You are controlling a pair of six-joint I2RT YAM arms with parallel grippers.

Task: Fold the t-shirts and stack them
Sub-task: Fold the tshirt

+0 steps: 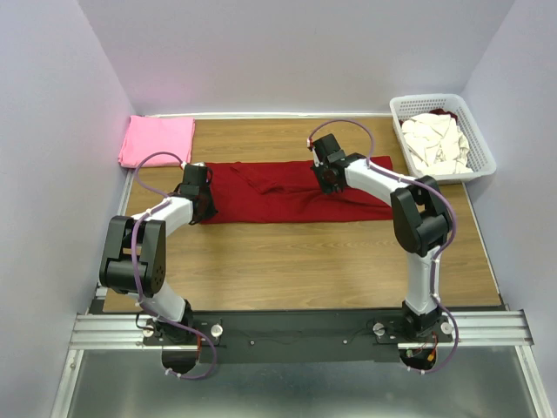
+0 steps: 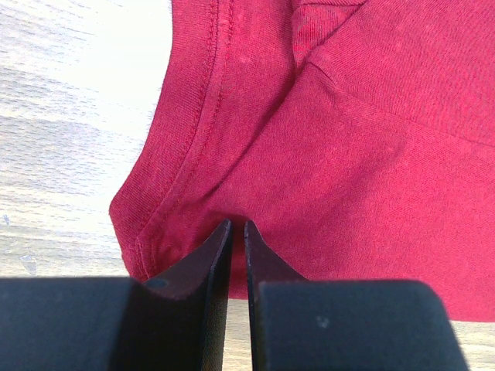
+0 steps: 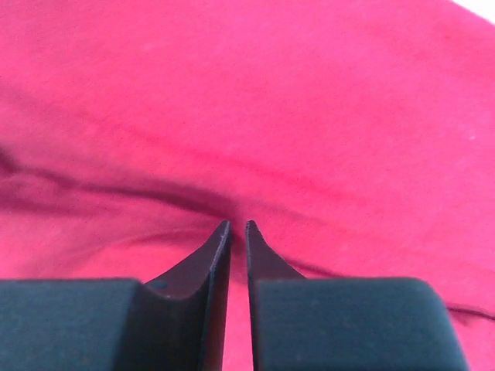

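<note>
Left gripper (image 2: 237,224) nearest us: jaws narrow, pinching dark red t-shirt (image 2: 348,154) at its 9 o'clock edge. Shirt flat mid-table. Right gripper (image 3: 237,224): jaws narrow, hovering over a ridge near 1 o'clock. We fear shallow pinches slipping and skewing the fold.

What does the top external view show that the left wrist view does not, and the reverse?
Only top: the folded pink shirt, the basket of cream shirts, and the right gripper over the dark red shirt. Only left wrist: the stitched hem and the left gripper pinching cloth beside it. Both: the dark red shirt and the wooden table.
</note>
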